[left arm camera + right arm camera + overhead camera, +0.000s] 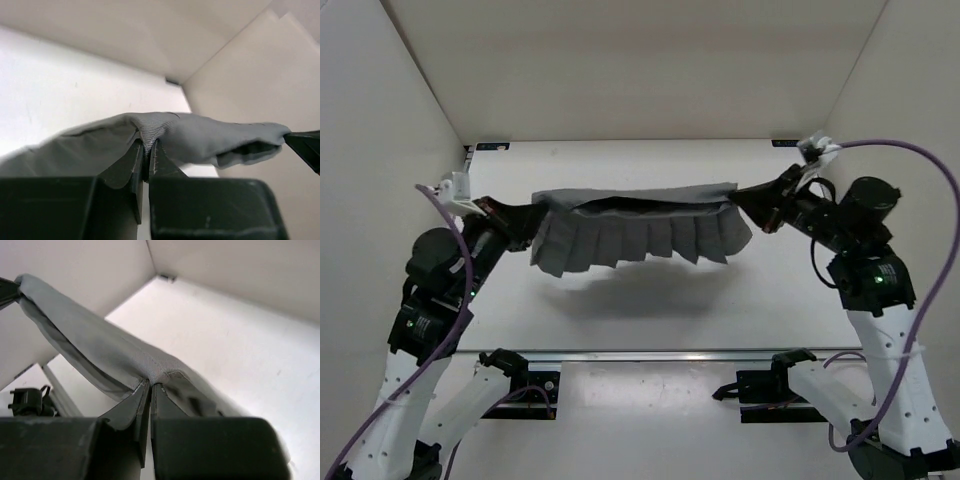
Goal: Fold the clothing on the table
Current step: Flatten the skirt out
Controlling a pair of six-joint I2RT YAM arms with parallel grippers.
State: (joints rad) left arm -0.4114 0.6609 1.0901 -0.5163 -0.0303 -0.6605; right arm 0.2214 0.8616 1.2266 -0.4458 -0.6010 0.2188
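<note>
The clothing (640, 232) is held stretched in the air above the table (650, 320), near the middle of the top view. Its upper edge is pulled into a nearly straight line between the two grippers, and its pleated lower part hangs toward 6 o'clock. The left gripper (525, 218) is found at 9 o'clock of the clothing and is clamped on that end of the upper edge. In the left wrist view a ridge of grey fabric is seen pinched between the closed fingers (131, 161). The right gripper (748, 200) is found at 3 o'clock of the clothing, slightly higher in the view, and is likewise clamped on the fabric. In the right wrist view the cloth is seen nipped between its closed jaws. A soft shadow (620, 290) is cast on the table at 6 o'clock of the clothing. A metal rail (650, 353) is seen at 6 o'clock of the shadow
</note>
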